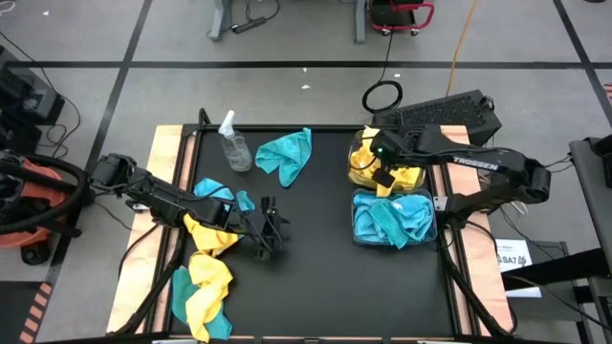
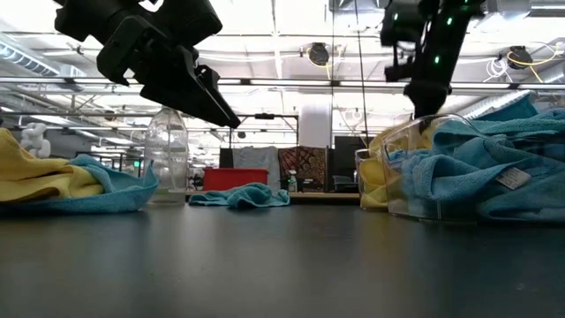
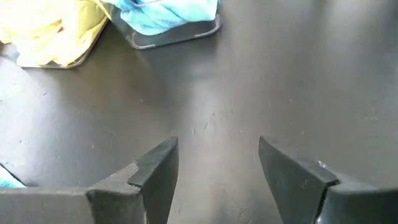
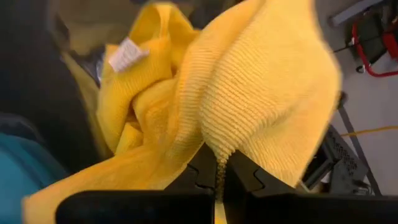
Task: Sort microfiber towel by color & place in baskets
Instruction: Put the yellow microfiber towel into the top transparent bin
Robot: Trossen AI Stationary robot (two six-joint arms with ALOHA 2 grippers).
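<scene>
Black bench (image 1: 316, 277) top carries two clear baskets at its right side: the far basket (image 1: 356, 162) holds yellow towels, the near basket (image 1: 430, 227) teal ones. Over the far basket, the right gripper (image 4: 219, 177) is clamped on a yellow towel (image 4: 249, 93). Out over bare bench, the left gripper (image 3: 214, 165) hangs with fingers spread, holding nothing. Loose towels (image 1: 206, 277) lie at the left; a teal towel (image 1: 285, 153) sits beside a spray bottle (image 1: 233, 143).

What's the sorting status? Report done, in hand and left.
Done: teal towels fill the near basket, yellow ones lie in the far basket. In hand: the right gripper pinches a yellow towel over it. Left: the teal towel by the spray bottle, the mixed pile beside the open left gripper.
</scene>
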